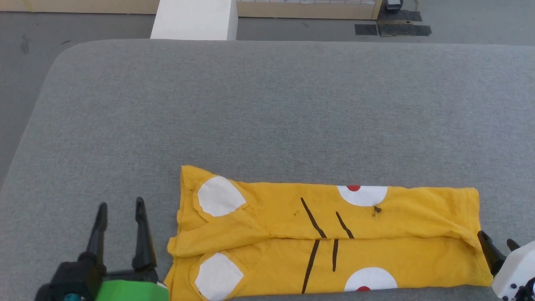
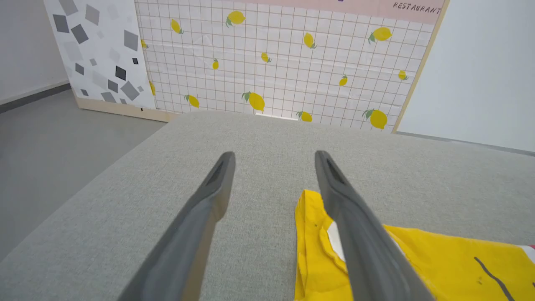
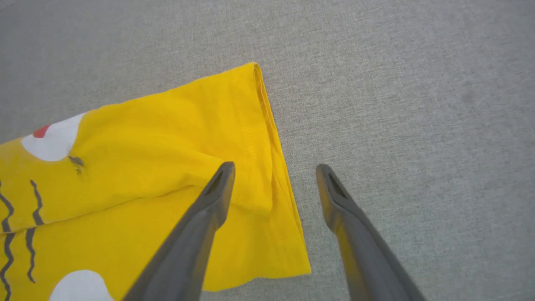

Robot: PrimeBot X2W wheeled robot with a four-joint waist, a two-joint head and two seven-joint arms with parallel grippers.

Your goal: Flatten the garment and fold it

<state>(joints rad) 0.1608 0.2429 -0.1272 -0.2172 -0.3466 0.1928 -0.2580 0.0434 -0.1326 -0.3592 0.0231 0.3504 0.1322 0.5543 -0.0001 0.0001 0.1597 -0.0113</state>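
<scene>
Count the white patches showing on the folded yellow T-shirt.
4 on the T-shirt: a plain patch at its left end, far side; another left, near side; a red-dotted patch further right, far side; another near side. Folds may hide others.

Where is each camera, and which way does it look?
Head view: on the head, looking down at the yellow T-shirt on the grey table; left jaws lower left, right jaws lower right.
Left wrist view: left wrist, looking along its open jaws toward a lemon-patterned wall.
Right wrist view: right wrist, looking down between its open jaws at the T-shirt's edge.
All three share the T-shirt.
</scene>
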